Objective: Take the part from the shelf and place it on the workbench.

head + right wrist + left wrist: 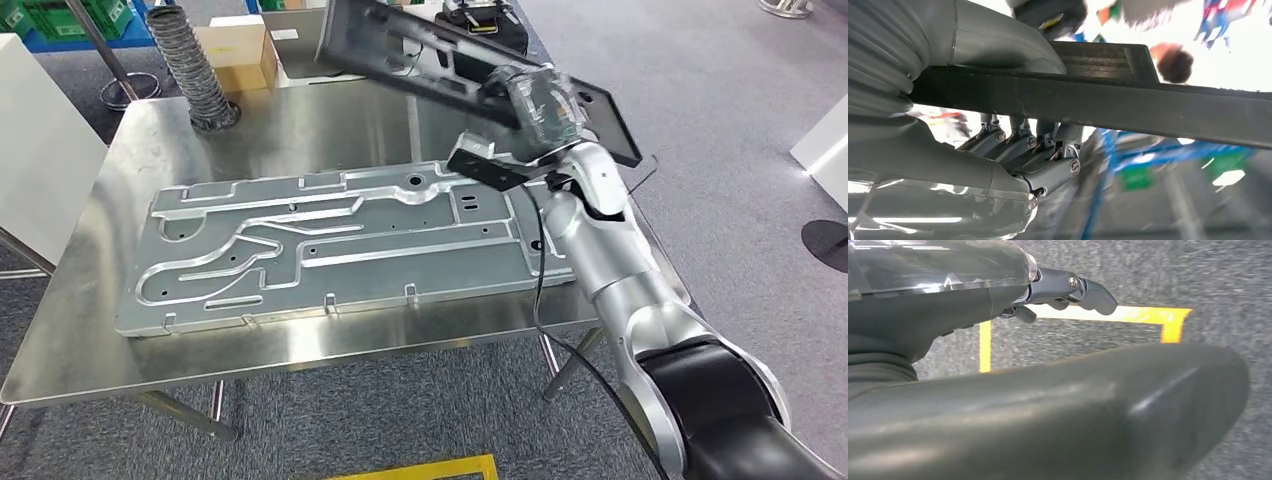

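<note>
Now, on the left of the steel surface (90, 300) a grey ribbed hose (190, 65) stands at the back; the big stamped panel (340, 245) covers the middle. The right hand (535, 105) grips the black part (440, 60), tilted above the far right edge. Best lower it level, clear of the panel. The left hand (1068, 290) hangs curled, holding nothing.

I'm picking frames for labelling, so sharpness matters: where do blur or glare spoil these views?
Head view: right hand and its long black plastic part are motion-smeared; shiny steel workbench stays sharp with mild glare. Right wrist view: background blown out and blurred. Left wrist view: grey carpet streaked.
</note>
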### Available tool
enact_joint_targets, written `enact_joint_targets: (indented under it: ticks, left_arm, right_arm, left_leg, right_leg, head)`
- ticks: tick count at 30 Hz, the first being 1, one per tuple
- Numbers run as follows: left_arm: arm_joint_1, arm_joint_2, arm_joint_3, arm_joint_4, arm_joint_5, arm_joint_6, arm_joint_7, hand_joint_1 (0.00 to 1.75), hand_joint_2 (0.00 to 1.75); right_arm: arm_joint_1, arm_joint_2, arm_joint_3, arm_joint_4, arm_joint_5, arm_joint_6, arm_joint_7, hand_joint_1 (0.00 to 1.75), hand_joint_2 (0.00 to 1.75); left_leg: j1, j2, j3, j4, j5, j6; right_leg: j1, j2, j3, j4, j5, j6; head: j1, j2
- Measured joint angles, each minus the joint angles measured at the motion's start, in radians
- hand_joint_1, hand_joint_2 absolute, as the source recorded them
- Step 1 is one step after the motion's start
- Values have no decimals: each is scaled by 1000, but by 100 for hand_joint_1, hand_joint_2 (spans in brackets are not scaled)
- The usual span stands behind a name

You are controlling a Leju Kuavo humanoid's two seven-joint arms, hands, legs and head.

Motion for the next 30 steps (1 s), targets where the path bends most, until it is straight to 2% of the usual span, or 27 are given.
enact_joint_targets:
  ticks: [1, 2, 6, 7, 8, 10, 11, 12, 13, 15, 16, 17, 19, 20, 22, 23, 25, 26, 27, 28, 30]
  left_arm:
    - [-2, 0, -2, 0, 0, 0, 0, 0, 0]
    - [-3, 0, -3, 0, 0, 0, 0, 0, 0]
    - [-12, -6, -8, 0, 1, 2, -2, 0, 0]
    - [-14, -8, -9, 0, 2, 3, -3, 0, 0]
    - [-16, -9, -9, 0, 4, 4, -5, 0, 0]
    - [-17, -9, -10, 0, 7, 5, -7, 0, 0]
    - [-16, -9, -10, 0, 8, 6, -7, 0, 0]
    - [-15, -9, -10, 0, 9, 6, -8, 0, 0]
    - [-13, -10, -10, 0, 10, 6, -8, 0, 0]
    - [-10, -12, -10, 0, 13, 5, -11, 0, 0]
    - [-9, -14, -10, 0, 13, 4, -13, 0, 0]
    - [-8, -15, -10, 0, 14, 4, -15, 0, 0]
    - [-8, -15, -10, 0, 16, 2, -19, 0, 0]
    - [-8, -15, -10, 0, 16, 1, -21, 0, 0]
    - [-9, -15, -10, 0, 16, -1, -26, 0, 0]
    - [-9, -15, -10, 0, 16, -2, -31, 0, 0]
    - [-9, -15, -11, 0, 12, -6, -40, 0, 0]
    - [-9, -15, -11, 0, 10, -8, -43, 0, 0]
    - [-9, -15, -11, 0, 8, -10, -46, 0, 0]
    - [-9, -15, -12, 0, 7, -11, -51, 0, 0]
    - [-10, -13, -13, 0, 6, -11, -61, 0, 0]
  right_arm:
    - [-10, 17, 32, 35, 24, 12, 1, 152, 175]
    - [-18, 35, 62, 67, 45, 24, 3, 152, 175]
    - [-26, 98, 159, 162, 104, 76, 11, 152, 175]
    - [-27, 111, 177, 179, 113, 88, 12, 152, 175]
    - [-27, 122, 194, 197, 119, 99, 14, 152, 175]
    - [-22, 141, 223, 235, 127, 117, 20, 152, 175]
    - [-17, 149, 235, 252, 128, 123, 25, 152, 175]
    - [-12, 155, 243, 268, 128, 128, 31, 152, 175]
    - [-9, 160, 249, 280, 126, 132, 39, 152, 175]
    - [-7, 166, 253, 301, 119, 137, 54, 152, 175]
    - [-8, 168, 253, 311, 115, 138, 60, 152, 175]
    - [-8, 171, 253, 320, 112, 139, 66, 152, 175]
    - [-7, 174, 254, 336, 109, 139, 77, 152, 175]
    - [-6, 175, 254, 342, 108, 139, 83, 152, 175]
    - [-4, 176, 254, 352, 106, 138, 95, 152, 175]
    - [-4, 177, 254, 356, 105, 138, 101, 152, 175]
    - [0, 178, 254, 365, 104, 138, 111, 152, 175]
    - [4, 178, 254, 370, 104, 139, 114, 152, 175]
    - [9, 178, 254, 375, 104, 139, 117, 152, 175]
    - [13, 178, 254, 379, 104, 139, 118, 152, 175]
    - [17, 178, 253, 386, 103, 139, 118, 152, 175]
  left_leg:
    - [-1, 2, 14, -51, 38, 5]
    - [-2, 2, 20, -79, 61, 10]
    - [2, 0, 29, -90, 64, 27]
    - [5, 0, 32, -93, 62, 31]
    - [6, -1, 35, -94, 59, 34]
    - [7, -3, 39, -93, 51, 37]
    - [7, -5, 42, -92, 47, 37]
    - [7, -8, 45, -90, 42, 36]
    - [7, -10, 50, -88, 36, 35]
    - [7, -14, 61, -87, 26, 30]
    - [6, -15, 65, -86, 22, 26]
    - [6, -15, 66, -86, 19, 21]
    - [6, -15, 69, -89, 15, 10]
    - [6, -13, 71, -89, 13, 4]
    - [6, -9, 61, -56, -13, -5]
    - [7, -7, 40, -6, -41, -9]
    - [9, -4, -26, 133, -105, -16]
    - [9, -3, -54, 186, -119, -18]
    - [10, -3, -66, 203, -114, -20]
    - [10, -2, -57, 178, -89, -20]
    - [10, -1, 7, 40, -16, -17]
  right_leg:
    - [2, 1, 5, 2, -9, 3]
    - [4, 2, 8, 4, -16, 7]
    - [7, 1, 5, 23, -45, 27]
    - [6, 0, -12, 57, -64, 33]
    - [2, 0, -43, 113, -88, 39]
    - [-7, -1, -127, 245, -129, 48]
    - [-10, -1, -160, 286, -129, 51]
    - [-12, -1, -175, 288, -109, 51]
    - [-13, -1, -170, 250, -71, 48]
    - [-9, -1, -123, 111, 20, 36]
    - [-6, -2, -102, 55, 46, 29]
    - [-2, -2, -91, 23, 57, 24]
    - [2, -1, -86, 9, 53, 17]
    - [0, -1, -82, 4, 54, 13]
    - [-6, -2, -69, -9, 57, 5]
    - [-9, -3, -63, -14, 57, 1]
    - [-8, -3, -58, -14, 54, -4]
    - [-7, -3, -57, -14, 52, -4]
    - [-7, -2, -55, -13, 49, -4]
    - [-8, -2, -53, -11, 46, -2]
    - [-7, 1, -48, -6, 38, 3]
  head:
    - [0, 0]
    - [0, 0]
    - [0, 0]
    - [1, 0]
    - [1, 0]
    - [1, 0]
    - [1, 0]
    - [1, 0]
    - [1, 0]
    - [1, 0]
    - [1, 0]
    - [1, 0]
    - [1, 0]
    - [1, 0]
    - [1, 0]
    - [1, 0]
    - [1, 0]
    - [1, 0]
    - [1, 0]
    - [1, 0]
    - [1, 0]
